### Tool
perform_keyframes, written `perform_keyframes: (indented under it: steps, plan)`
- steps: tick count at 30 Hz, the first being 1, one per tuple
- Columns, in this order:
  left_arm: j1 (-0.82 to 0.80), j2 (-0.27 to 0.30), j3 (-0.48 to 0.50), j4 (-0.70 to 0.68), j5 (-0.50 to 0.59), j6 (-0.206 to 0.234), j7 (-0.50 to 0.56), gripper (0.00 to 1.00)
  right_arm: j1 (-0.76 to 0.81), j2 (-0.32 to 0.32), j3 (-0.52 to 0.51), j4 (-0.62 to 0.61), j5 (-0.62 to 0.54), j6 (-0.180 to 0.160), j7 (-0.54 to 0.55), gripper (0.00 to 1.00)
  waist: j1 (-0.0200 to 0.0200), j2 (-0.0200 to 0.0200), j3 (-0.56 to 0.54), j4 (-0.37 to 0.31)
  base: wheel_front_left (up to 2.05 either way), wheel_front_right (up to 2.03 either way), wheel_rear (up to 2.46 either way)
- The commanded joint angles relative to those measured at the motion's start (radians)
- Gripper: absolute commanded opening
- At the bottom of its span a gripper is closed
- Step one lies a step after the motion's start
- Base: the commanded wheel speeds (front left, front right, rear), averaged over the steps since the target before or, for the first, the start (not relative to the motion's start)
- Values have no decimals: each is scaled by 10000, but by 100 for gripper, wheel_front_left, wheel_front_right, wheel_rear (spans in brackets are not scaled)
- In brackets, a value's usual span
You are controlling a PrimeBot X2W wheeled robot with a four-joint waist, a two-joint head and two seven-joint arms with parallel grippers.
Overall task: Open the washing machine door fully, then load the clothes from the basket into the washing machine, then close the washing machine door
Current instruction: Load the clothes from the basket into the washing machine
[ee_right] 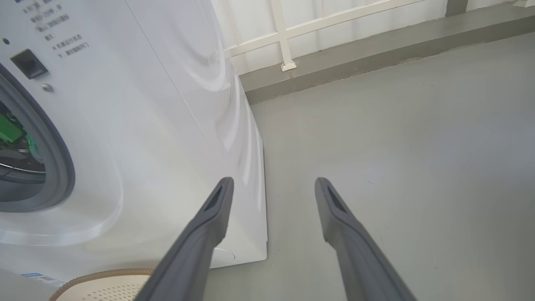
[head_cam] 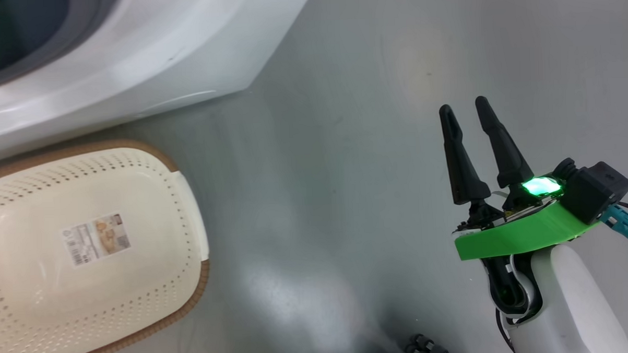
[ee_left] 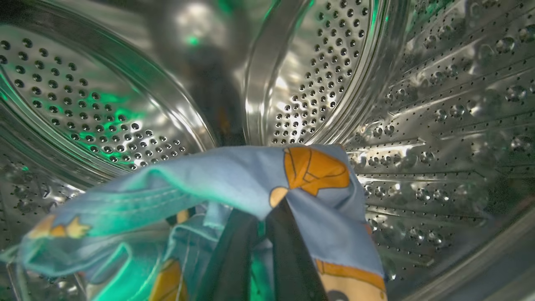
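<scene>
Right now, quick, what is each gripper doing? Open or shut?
Left gripper: shut on the clothes.
Right gripper: open, holding nothing.

The drum is shiny steel, the clothes cloth, the basket smooth plastic.

floor: grey, glossy | ledge: grey, raised | railing: white, on ledge
</scene>
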Motion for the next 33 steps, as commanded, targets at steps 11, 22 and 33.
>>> perform_keyframes:
  steps: [11,22,33]
  plan:
    - [-632,110,111,1377,27,-41,-101,100,130,34,119,-249,51,16,-48,100,0,-1,81,-271,0,0,0]
    - [-654,-411,-129,2452,-451,-214,221,100,68,35,33,-247,-111,16,-48,100,0,-1,-280,148,0,0,0]
    - [741,-871,-186,1691,-978,-238,-198,100,111,-29,-57,-116,-259,16,-48,100,0,-1,-1095,719,0,0,0]
